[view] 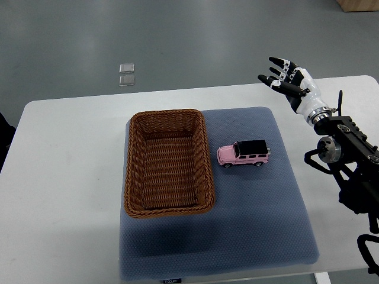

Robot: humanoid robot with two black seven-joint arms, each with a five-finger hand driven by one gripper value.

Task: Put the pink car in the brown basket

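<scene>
A pink toy car [243, 155] with a black roof stands on its wheels on the blue-grey mat [254, 201], just right of the brown wicker basket [168, 163]. The basket is rectangular and holds nothing. My right hand [283, 77] is raised above the table's far right part, up and to the right of the car, well apart from it. Its fingers are spread and hold nothing. The left arm does not show.
The mat lies on a white table [65, 177]. Grey floor lies beyond the table's far edge, with two small clear plates [127, 74] on it. My right arm's black links [349, 160] hang over the table's right edge.
</scene>
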